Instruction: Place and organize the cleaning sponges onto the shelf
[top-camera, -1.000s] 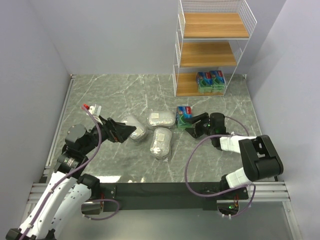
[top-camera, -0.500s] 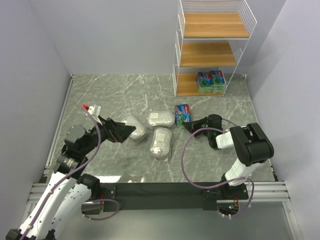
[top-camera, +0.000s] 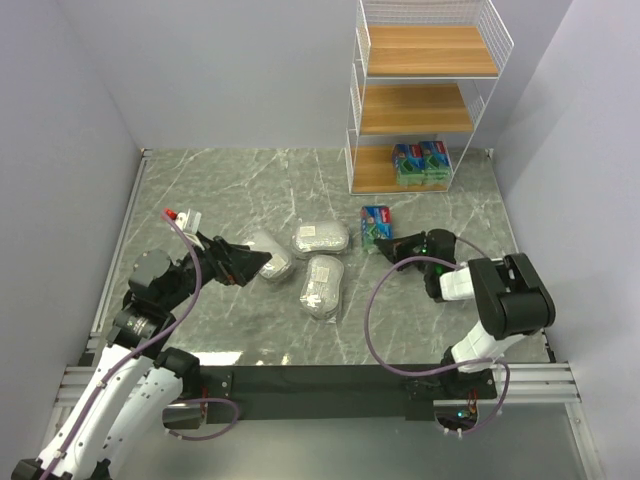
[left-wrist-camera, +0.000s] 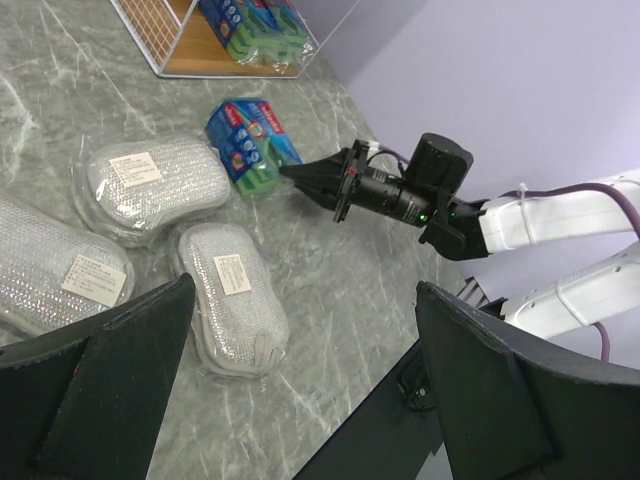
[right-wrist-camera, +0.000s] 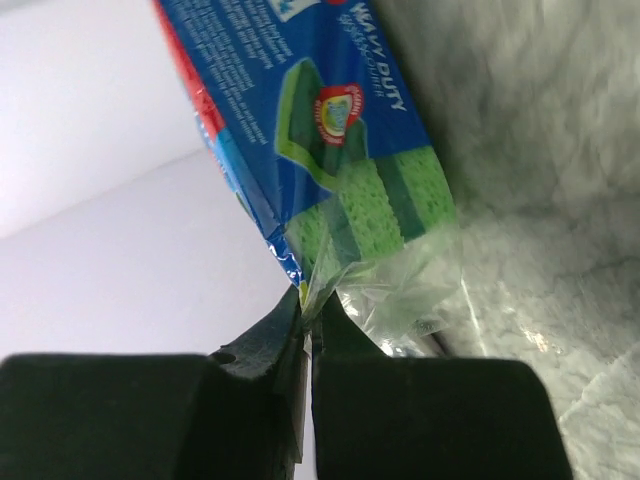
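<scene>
**Item 1.** Tall white wire-frame shelf (top-camera: 425, 100) with three light-brown wooden tiers, which we take as our landmark. Two flat green labelled packs (top-camera: 420, 163) lie side by side on its bottom tier.

**Item 2.** Flat green sponge pack (top-camera: 374, 225) with a blue-and-red label and clear film wrap.
- Location: on the grey marbled desk (top-camera: 250, 190), just in front of the shelf's foot. We cannot tell whether it is fully clear of the desk.
- Hold: the right claw (top-camera: 392, 243) is pinched tight on the loose film at the pack's near corner, not on the sponge body.
- Handling: we judge the pack light and soft. The film is thin and slippery, so a corner pinch may let the pack swing or slip out. A hold across the sponge's short sides would be firmer.

**Item 3.** Three silvery-grey oval packs (top-camera: 320, 283) in clear wrap.
- Location: clustered on the desk, left of the shelf's foot and nearer the arm bases.
- Handling: we judge them light, springy and crinkly, best taken across the narrow width.

**Item 4.** Left claw (top-camera: 262, 260), fingers spread wide and holding nothing. It sits on the side of the cluster away from the shelf, just beside the leftmost oval pack.
</scene>
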